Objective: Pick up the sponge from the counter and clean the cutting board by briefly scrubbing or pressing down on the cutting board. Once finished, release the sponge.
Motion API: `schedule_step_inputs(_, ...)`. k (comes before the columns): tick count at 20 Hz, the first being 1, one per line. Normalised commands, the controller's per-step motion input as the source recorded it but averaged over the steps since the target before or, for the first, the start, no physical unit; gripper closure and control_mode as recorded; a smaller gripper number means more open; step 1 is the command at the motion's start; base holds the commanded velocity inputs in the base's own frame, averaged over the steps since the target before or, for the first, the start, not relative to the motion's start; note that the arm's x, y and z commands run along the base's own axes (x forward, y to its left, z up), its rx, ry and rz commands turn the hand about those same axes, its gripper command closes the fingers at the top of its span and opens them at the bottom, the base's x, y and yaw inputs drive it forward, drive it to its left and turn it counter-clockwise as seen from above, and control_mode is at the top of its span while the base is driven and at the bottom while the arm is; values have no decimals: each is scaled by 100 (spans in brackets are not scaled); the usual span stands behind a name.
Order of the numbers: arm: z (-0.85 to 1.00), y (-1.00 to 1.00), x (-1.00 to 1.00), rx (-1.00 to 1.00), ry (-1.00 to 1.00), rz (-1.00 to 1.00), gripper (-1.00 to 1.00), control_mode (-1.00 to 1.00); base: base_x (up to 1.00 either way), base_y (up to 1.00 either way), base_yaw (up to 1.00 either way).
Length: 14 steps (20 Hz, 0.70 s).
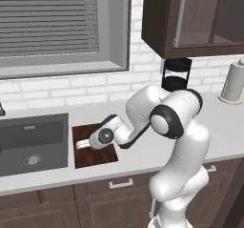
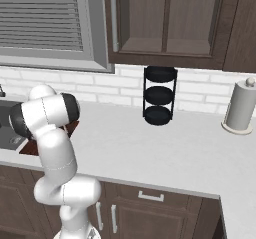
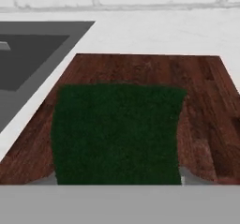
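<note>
The dark green sponge point(image 3: 117, 131) lies close under the hand and covers the near middle of the reddish-brown cutting board point(image 3: 201, 92). My gripper point(image 1: 82, 145) is low over the board point(image 1: 97, 158), shut on the sponge, whose sides hide all but slivers of the fingertips point(image 3: 186, 177). Whether the sponge presses on the wood or hovers just above it I cannot tell. The board rests on the light counter point(image 1: 143, 158) directly right of the sink. In the right base view my own arm hides most of the board point(image 2: 73, 128).
The dark grey sink basin point(image 1: 31, 143) lies immediately left of the board. A black three-tier rack point(image 2: 160, 95) stands at the back wall, and a paper towel roll point(image 2: 239, 108) at the far right. Wall cabinets point(image 2: 165, 23) hang above the counter.
</note>
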Motion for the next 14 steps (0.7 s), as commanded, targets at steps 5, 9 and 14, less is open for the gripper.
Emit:
schedule_step_inputs(5,-40,10,-94,0,3,22,100,-100,0,0,0)
schedule_step_inputs(9,-38,8,-93,0,1,21,100,-100,0,0,0)
schedule_step_inputs(14,-40,-12,-36,-1,-2,14,100,-100,0,0,0)
